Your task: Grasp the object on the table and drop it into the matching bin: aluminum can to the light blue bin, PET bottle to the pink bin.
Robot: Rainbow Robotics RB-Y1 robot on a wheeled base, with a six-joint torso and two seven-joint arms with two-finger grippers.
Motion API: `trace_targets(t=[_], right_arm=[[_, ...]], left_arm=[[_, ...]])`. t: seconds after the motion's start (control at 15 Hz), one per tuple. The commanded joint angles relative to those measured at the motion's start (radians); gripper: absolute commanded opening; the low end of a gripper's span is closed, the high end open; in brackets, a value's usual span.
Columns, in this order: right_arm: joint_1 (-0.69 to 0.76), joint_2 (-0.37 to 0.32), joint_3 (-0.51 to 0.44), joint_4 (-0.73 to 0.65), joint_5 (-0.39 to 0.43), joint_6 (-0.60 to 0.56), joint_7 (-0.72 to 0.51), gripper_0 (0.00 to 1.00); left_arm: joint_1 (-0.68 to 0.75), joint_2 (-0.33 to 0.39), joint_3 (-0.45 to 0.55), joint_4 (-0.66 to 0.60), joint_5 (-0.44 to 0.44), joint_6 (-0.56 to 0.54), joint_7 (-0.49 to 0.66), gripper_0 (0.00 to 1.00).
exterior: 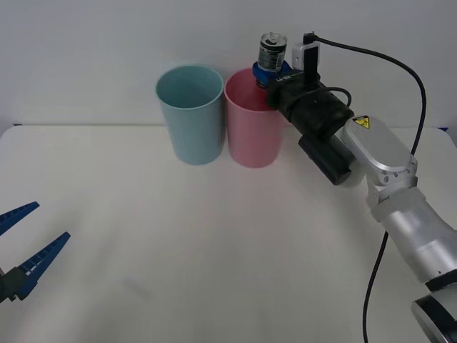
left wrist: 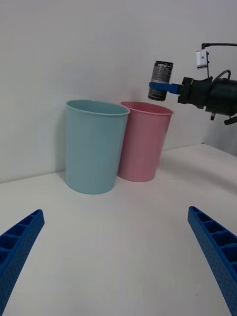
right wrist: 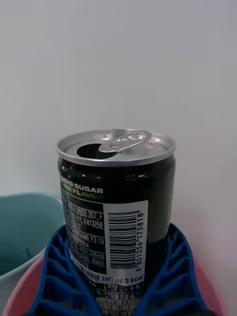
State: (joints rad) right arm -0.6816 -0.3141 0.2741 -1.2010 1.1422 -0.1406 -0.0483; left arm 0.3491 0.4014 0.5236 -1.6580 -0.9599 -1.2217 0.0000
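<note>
The aluminum can (exterior: 272, 50) (right wrist: 117, 212) (left wrist: 160, 74), dark-labelled with a silver top, is held upright in the air by my right gripper (exterior: 265, 76) (left wrist: 163, 91), which is shut on its lower half. It hangs above the far right rim of the pink bin (exterior: 251, 128) (left wrist: 144, 139). The light blue bin (exterior: 191, 113) (left wrist: 94, 145) (right wrist: 22, 232) stands just left of the pink one, touching it. My left gripper (exterior: 27, 239) stands open near the table's (exterior: 214, 250) front left edge, far from both bins.
A white wall rises just behind the bins. A black cable loops from the right wrist camera (exterior: 305, 53) down along the right arm (exterior: 385, 171).
</note>
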Motion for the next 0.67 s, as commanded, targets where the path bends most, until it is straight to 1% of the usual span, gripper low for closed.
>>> trace_targets(t=[0.07,0.53,0.6,0.67], right_arm=[[-0.010,0.021,0.014,0.000,-0.001,0.007,-0.002,0.00],[-0.049,0.093,0.065,0.001,0.010,0.082,-0.007,0.00],[-0.059,0.112,0.068,0.014,0.013,0.087,-0.005,0.00],[-0.090,0.136,0.066,0.063,0.017,0.088,0.001,0.00]], left_arm=[[0.000,0.000,0.000,0.000,0.000,0.000,0.000,1.00],[0.000,0.000,0.000,0.000,0.000,0.000,0.000,1.00],[0.000,0.000,0.000,0.000,0.000,0.000,0.000,1.00],[0.000,0.000,0.000,0.000,0.000,0.000,0.000,1.00]])
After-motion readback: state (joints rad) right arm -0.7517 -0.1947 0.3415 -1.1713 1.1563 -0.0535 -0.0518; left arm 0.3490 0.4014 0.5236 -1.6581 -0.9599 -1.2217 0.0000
